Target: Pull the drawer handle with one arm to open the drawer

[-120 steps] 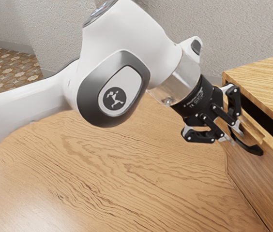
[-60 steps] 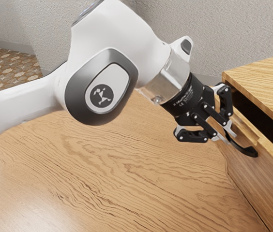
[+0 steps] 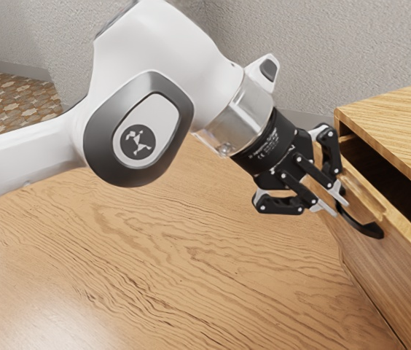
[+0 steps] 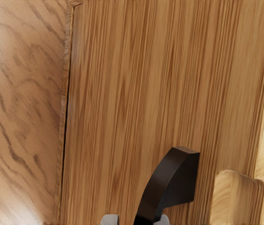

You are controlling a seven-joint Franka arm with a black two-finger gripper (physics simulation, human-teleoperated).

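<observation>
Gripper (image 3: pixel 335 204) clamps the handle (image 3: pixel 362 227) between narrowly parted fingers, its bar running crosswise, the part-open drawer (image 3: pixel 356 191) just beyond them.

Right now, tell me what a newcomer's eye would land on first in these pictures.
The large white arm with its grey joint cap sweeps in from the exterior view's left. At its tip the black hand is shut on the dark curved drawer handle. At the exterior view's right the wooden drawer stands partly out of its cabinet, with a dark gap behind its front.
</observation>
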